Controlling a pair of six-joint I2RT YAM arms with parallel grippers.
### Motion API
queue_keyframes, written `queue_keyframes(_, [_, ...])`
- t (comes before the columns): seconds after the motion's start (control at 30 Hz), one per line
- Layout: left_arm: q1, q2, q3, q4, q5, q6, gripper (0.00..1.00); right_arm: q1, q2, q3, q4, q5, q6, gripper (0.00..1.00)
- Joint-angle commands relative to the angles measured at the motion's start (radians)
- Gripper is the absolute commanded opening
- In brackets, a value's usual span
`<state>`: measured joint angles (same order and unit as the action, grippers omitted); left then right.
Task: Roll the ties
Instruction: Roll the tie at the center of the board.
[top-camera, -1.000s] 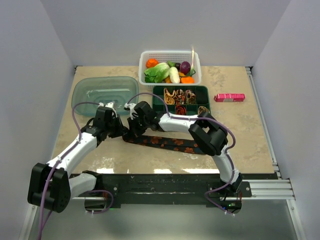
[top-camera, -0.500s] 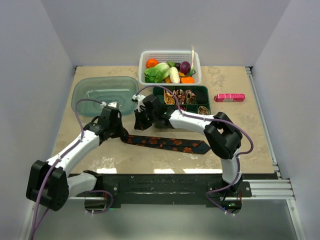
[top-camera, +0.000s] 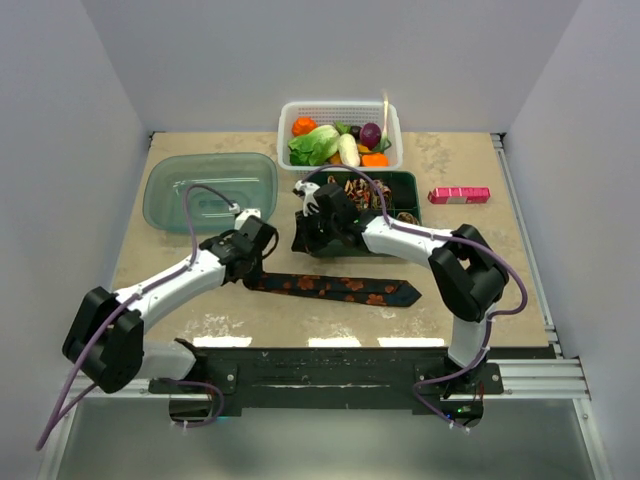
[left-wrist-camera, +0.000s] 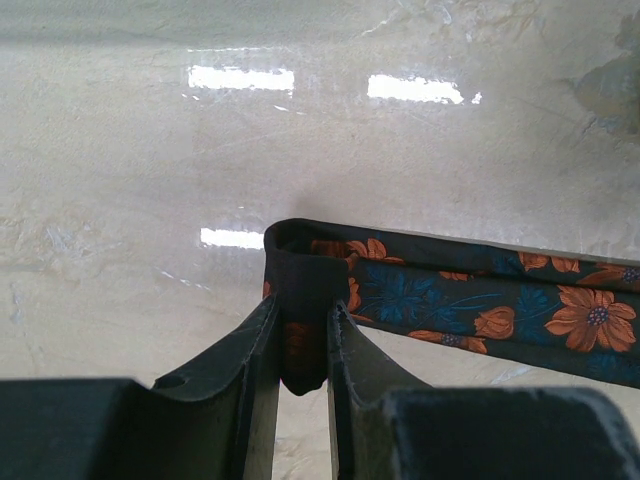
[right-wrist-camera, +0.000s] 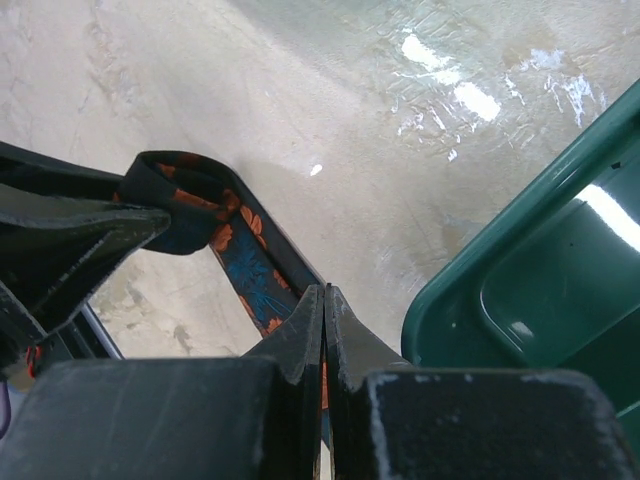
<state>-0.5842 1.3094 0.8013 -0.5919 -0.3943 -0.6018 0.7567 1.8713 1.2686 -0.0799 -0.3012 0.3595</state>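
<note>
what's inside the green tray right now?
Rolled ties in the back compartments of the green tray, another front right. The right arm covers its left part; contents there unseen.

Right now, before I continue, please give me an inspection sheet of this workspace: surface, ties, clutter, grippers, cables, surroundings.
Surface: beige stone-look table, glossy with light reflections.
Job's things: black floral tie lies along the front, its left end folded; rolled ties sit in the green tray.
Clutter: white basket of vegetables, teal container, pink box, all towards the back.
Grippers: left gripper shut on the folded end; right gripper shut, empty, above the table, beside the tray.
Cables: purple cables loop along both arms; no snag seen.
Surroundings: plain grey walls on three sides.
</note>
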Motion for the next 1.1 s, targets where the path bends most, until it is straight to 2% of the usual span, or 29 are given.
queue_keyframes(0.0, [-0.068,0.045,0.062,-0.045,-0.113,-0.065,0.0,-0.007,-0.049,-0.02,0.031,-0.01,0.012,0.0])
queue_keyframes(0.3, [-0.146,0.139,0.085,-0.023,-0.101,-0.102,0.0,-0.014,-0.049,-0.037,0.025,-0.006,0.007,0.0])
queue_keyframes(0.53, [-0.163,0.162,0.05,0.061,-0.011,-0.102,0.02,-0.019,-0.043,-0.04,0.022,-0.004,0.009,0.0])
queue_keyframes(0.63, [-0.161,0.166,0.035,0.095,0.023,-0.102,0.11,-0.02,-0.038,-0.04,0.02,-0.006,0.007,0.0])
queue_keyframes(0.67, [-0.161,0.166,0.029,0.107,0.038,-0.102,0.18,-0.02,-0.037,-0.038,0.019,-0.007,0.006,0.0])
queue_keyframes(0.83, [-0.161,0.154,-0.014,0.205,0.159,-0.098,0.33,-0.02,-0.035,-0.041,0.022,-0.009,0.006,0.0])
queue_keyframes(0.9, [-0.161,0.139,-0.028,0.225,0.172,-0.107,0.37,-0.02,-0.037,-0.04,0.019,-0.01,0.004,0.0])
queue_keyframes(1.07, [-0.163,0.078,-0.037,0.231,0.173,-0.119,0.59,-0.02,-0.044,-0.04,0.009,-0.009,-0.002,0.0])
